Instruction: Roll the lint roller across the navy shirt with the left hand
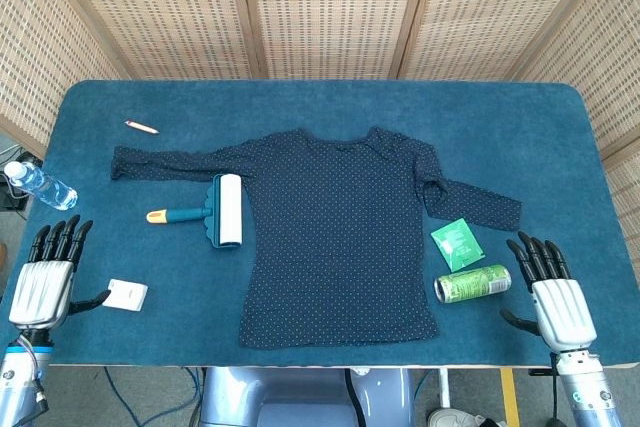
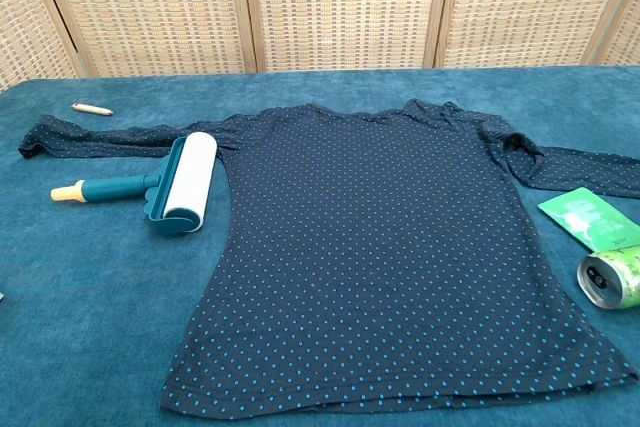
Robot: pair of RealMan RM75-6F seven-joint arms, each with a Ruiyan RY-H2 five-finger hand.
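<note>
A navy dotted shirt (image 1: 335,232) (image 2: 385,247) lies flat in the middle of the blue table. The lint roller (image 1: 212,211) (image 2: 165,185), with a white roll, teal frame and yellow handle tip, rests on the table against the shirt's left edge. My left hand (image 1: 45,275) is open at the table's front left corner, well away from the roller and holding nothing. Over at the front right corner my right hand (image 1: 552,292) is open too, palm down, just right of the can. Neither hand shows in the chest view.
A green can (image 1: 472,283) (image 2: 612,275) lies on its side beside a green packet (image 1: 457,242) (image 2: 588,217) at the right. A white card (image 1: 126,294) sits near my left hand. A water bottle (image 1: 38,185) and a pencil (image 1: 141,127) (image 2: 91,108) lie at the left.
</note>
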